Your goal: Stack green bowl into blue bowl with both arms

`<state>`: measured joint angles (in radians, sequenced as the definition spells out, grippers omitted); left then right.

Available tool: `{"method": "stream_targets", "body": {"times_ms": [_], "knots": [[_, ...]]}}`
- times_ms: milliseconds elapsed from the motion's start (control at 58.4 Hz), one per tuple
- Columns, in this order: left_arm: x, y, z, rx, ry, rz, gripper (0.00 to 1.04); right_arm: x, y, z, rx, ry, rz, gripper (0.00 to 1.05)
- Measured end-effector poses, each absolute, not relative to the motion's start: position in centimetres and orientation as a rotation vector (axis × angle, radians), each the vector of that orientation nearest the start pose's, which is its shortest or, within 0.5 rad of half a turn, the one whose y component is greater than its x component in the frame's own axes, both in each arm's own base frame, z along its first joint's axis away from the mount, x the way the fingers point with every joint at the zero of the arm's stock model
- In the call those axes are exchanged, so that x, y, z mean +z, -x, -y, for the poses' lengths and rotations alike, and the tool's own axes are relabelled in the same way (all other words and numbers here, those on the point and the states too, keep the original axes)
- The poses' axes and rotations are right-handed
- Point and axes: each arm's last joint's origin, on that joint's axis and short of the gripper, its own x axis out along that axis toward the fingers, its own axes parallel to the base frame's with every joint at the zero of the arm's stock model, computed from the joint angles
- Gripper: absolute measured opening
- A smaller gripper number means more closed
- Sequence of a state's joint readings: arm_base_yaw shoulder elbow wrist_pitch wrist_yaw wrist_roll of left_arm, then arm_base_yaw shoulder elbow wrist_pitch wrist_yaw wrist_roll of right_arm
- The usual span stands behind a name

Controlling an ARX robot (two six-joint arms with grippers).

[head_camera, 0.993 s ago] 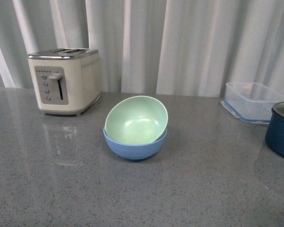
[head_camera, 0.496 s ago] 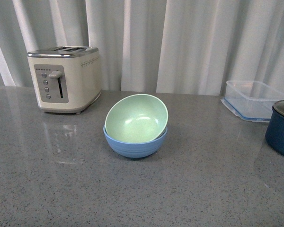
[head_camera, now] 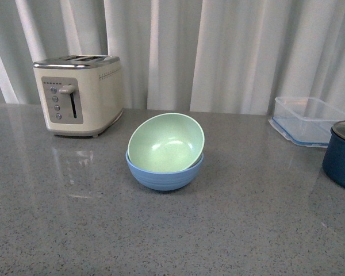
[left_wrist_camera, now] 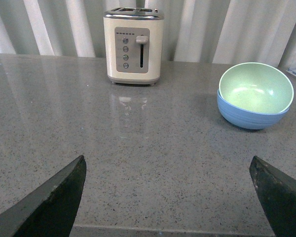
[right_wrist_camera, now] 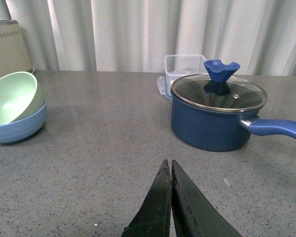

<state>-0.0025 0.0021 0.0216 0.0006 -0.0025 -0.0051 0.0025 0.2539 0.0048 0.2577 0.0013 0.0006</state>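
I see the green bowl (head_camera: 165,142) nested, tilted, inside the blue bowl (head_camera: 164,175) mid-worktop (head_camera: 75,230). A toaster (head_camera: 79,95) stands back left; a clear container (head_camera: 306,121) and dark pot (head_camera: 341,156) sit right.

The pale mint-green round bowl (head_camera: 165,143) and the light sky-blue ridged bowl (head_camera: 164,176) under it are looking like smooth matt plastic. The grey speckled stone-like countertop (head_camera: 75,230) is showing a soft gloss. Left of the bowls, the cream toaster (head_camera: 79,95) is gleaming, its top brushed metal. The navy pot (right_wrist_camera: 210,123) is carrying a clear glass lid (right_wrist_camera: 218,93).
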Motion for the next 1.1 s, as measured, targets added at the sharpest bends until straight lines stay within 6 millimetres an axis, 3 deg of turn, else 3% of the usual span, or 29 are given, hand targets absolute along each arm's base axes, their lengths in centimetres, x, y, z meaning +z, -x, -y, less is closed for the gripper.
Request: {"method": "stream_targets", "body": {"times_ms": [667,1095], "knots": [[17.1,-9.6,0.0,0.0,0.005,0.02,0.98,16.5,-9.8,0.0,0.003,0.001,0.003,0.01],[17.1,-9.6,0.0,0.0,0.005,0.021,0.98,16.5,-9.8,0.0,0.004,0.0,0.003,0.77]]}}
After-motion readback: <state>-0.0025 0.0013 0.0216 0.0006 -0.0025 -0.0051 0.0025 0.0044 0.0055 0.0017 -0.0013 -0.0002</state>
